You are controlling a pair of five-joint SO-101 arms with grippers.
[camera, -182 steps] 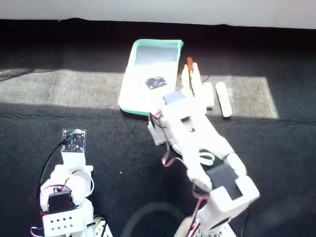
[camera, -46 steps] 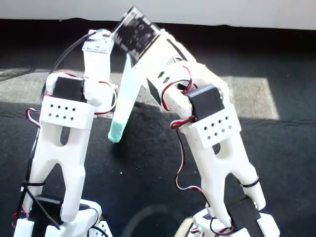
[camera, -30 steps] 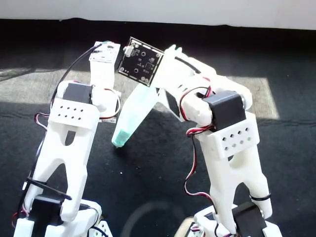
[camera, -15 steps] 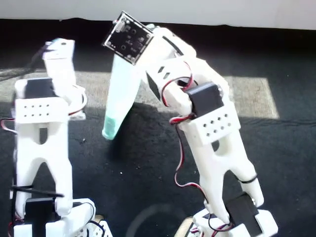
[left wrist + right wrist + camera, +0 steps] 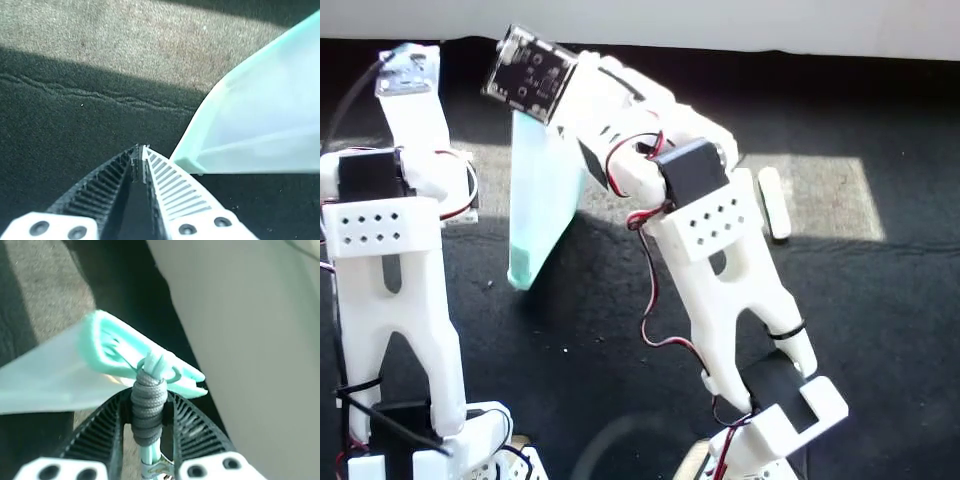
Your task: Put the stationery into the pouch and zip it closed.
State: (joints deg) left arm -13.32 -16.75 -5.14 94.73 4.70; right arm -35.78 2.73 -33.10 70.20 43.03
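At the left side of the table [image 5: 880, 330], the left arm [image 5: 390, 240] is standing tall. The left gripper [image 5: 139, 152] is pointing down at the dark cloth, its two ribbed fingers pressing together and gripping nothing. Its tips are sitting just beside a mint-edged corner of the pouch [image 5: 260, 115]; whether they are touching it cannot be told.

Toward the middle, the pouch [image 5: 542, 195] is hanging off the table, tilted, with its lower end pointing toward the left arm. It is a pale, translucent sleeve, and whether anything is lying inside cannot be told.

Above it, the right arm [image 5: 720, 240] is leaning across toward the far left corner. The right gripper [image 5: 148, 395] is clamping the grey cord pull [image 5: 147, 412], which is tied to the mint zipper tab at the pouch's upper end [image 5: 150, 365]. The fingers are parted just enough for the cord, and the pouch is dangling from that grip alone.

At the right, in the sunlit patch near the far edge, a white stationery piece [image 5: 773, 200] is lying flat on the table, well apart from the pouch.
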